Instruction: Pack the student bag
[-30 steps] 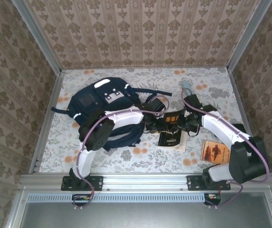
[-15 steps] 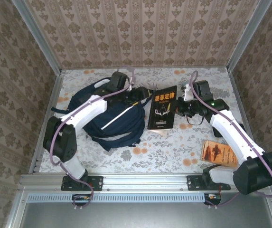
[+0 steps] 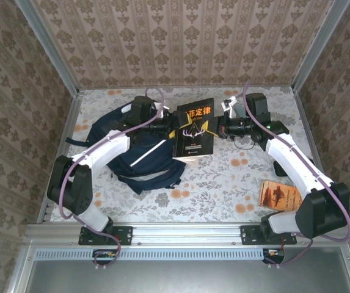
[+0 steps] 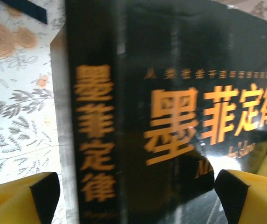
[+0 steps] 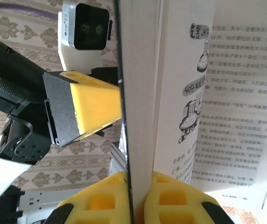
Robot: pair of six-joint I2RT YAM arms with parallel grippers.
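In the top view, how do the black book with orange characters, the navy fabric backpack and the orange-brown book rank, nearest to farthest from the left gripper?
1. Black book, right at the open left gripper.
2. Navy backpack, just beneath it, toward the left.
3. Orange-brown book, far off at the near right.
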